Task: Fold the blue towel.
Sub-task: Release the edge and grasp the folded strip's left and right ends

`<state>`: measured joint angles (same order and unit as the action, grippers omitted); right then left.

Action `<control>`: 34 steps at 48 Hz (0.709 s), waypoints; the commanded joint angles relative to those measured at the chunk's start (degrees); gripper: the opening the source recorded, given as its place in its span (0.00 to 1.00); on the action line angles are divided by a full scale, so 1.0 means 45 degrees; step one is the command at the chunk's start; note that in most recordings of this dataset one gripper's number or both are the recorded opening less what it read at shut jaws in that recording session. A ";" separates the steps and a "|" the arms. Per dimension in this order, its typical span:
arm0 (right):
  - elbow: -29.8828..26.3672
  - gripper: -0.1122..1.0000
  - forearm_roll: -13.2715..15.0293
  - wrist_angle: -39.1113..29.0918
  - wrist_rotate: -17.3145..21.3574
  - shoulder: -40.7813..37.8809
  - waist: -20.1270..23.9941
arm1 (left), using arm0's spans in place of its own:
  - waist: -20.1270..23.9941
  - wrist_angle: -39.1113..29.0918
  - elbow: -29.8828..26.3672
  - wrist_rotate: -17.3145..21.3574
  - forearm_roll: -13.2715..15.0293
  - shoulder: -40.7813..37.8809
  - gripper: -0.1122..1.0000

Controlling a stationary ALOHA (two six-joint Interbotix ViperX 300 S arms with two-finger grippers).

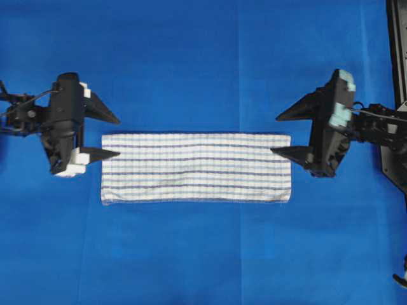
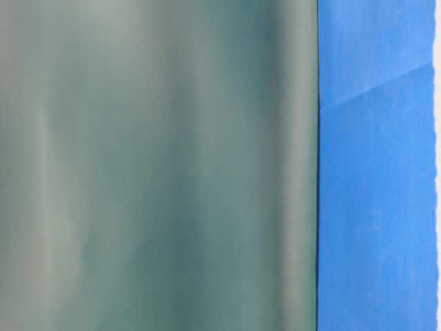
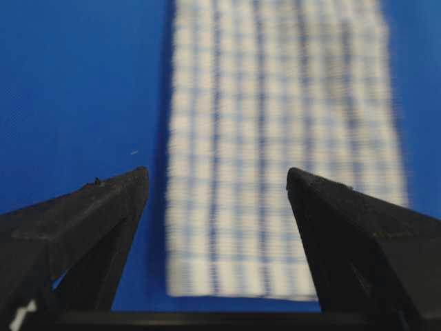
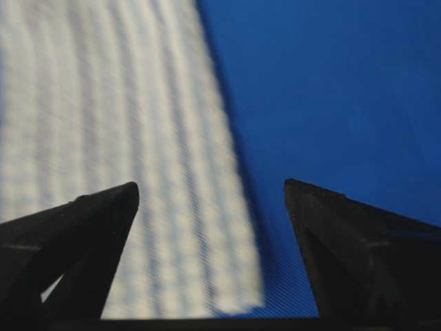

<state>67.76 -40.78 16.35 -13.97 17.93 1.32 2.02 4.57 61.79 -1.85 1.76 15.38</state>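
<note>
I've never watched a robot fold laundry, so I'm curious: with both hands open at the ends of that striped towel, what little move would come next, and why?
Probably both lower and close on the short ends. The towel lies flat as a long strip, neither gripper holds it, and the left gripper and right gripper each have one finger tip over an end, so gripping there would start another fold.

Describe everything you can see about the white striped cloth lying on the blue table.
The white woven towel with thin dark-blue and light-blue stripes lies flat as a long narrow rectangle on the blue table covering, apparently already folded lengthwise. Its long edges run left to right, with a stitched hem along the near edge. Both open grippers sit at its short ends; neither holds it.
</note>
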 commanded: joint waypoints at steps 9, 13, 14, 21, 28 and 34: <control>-0.0293 0.88 -0.0039 0.0820 0.0000 -0.2266 -0.0234 | 0.0664 0.1641 -0.0254 0.0059 -0.0039 -0.2559 0.80; -0.0410 0.88 -0.0137 0.0918 0.0000 -0.2734 -0.0234 | 0.0664 0.1914 -0.0273 0.0059 -0.0020 -0.3047 0.80; -0.0430 0.88 -0.0176 0.0918 0.0000 -0.2813 -0.0234 | 0.0664 0.1934 -0.0254 0.0039 0.0000 -0.3125 0.80; -0.0488 0.88 -0.0215 0.0879 0.0000 -0.3145 -0.0234 | 0.0664 0.1914 -0.0137 0.0059 0.0020 -0.3398 0.78; -0.0488 0.81 -0.0215 0.0840 0.0000 -0.3145 -0.0195 | 0.0684 0.1914 -0.0020 0.0059 0.0020 -0.3359 0.71; -0.0508 0.61 -0.0215 0.0762 0.0000 -0.3145 -0.0039 | 0.0684 0.1895 0.0078 -0.0020 0.0020 -0.3340 0.51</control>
<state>66.09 -41.66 19.86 -14.06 3.60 0.70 5.19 13.45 61.79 -1.67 1.76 0.09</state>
